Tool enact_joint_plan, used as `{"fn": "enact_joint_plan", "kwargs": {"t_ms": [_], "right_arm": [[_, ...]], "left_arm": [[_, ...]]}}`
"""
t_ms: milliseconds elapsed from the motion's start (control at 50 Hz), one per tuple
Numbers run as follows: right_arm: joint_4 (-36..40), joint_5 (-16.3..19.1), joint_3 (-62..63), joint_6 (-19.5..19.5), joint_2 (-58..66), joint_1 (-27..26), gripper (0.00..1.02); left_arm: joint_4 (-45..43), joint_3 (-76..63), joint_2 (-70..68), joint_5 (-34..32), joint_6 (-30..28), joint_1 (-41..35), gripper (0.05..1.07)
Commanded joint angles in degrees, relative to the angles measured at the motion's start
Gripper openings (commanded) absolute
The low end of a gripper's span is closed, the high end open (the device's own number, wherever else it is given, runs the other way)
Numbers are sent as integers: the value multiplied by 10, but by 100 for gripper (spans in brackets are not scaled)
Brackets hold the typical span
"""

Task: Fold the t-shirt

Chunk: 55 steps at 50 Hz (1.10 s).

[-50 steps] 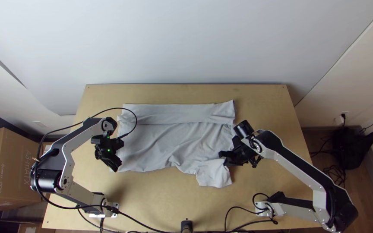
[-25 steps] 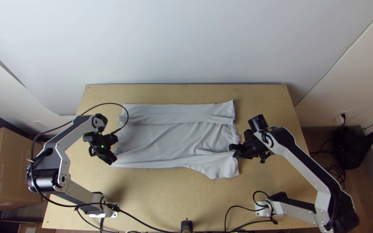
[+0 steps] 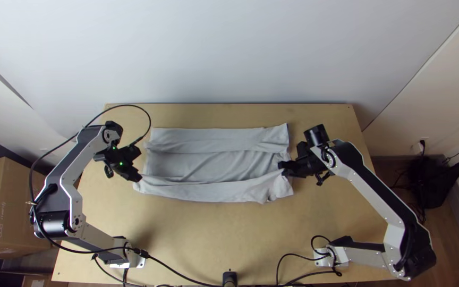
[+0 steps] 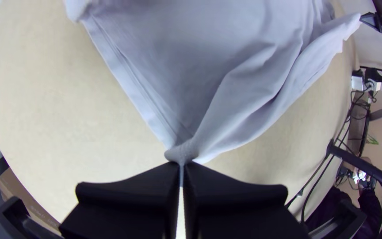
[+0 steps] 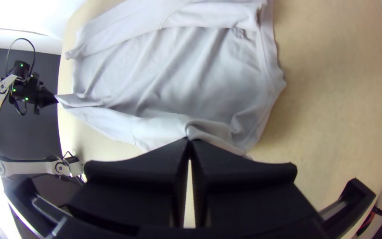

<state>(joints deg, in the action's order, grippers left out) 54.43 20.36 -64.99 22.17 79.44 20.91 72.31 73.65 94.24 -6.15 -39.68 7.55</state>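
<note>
Grey t-shirt (image 3: 213, 166) narrower than before.

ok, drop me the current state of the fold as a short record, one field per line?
item: light grey cloth t-shirt, partly folded
surface: light wooden table
far side: band folded over along the length
near side: loose band with lengthwise creases, strung between the grippers
left gripper: black fingers shut on the near left corner
right gripper: black fingers shut on the near band, close to its right end
open step: near band not yet laid flat
</note>
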Motion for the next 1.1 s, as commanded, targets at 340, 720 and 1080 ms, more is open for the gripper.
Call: {"fn": "enact_joint_plan", "kwargs": {"t_ms": [340, 720, 1080], "right_arm": [[-39, -2, -145, -52, 164, -53, 2], [-61, -2, -272, -61, 288, -97, 2], [-63, -1, -391, -55, 402, -111, 2]], "left_arm": [[9, 233, 142, -34, 51, -1, 8], [27, 438, 281, -34, 81, -5, 8], [31, 548, 379, -34, 87, -17, 8]]}}
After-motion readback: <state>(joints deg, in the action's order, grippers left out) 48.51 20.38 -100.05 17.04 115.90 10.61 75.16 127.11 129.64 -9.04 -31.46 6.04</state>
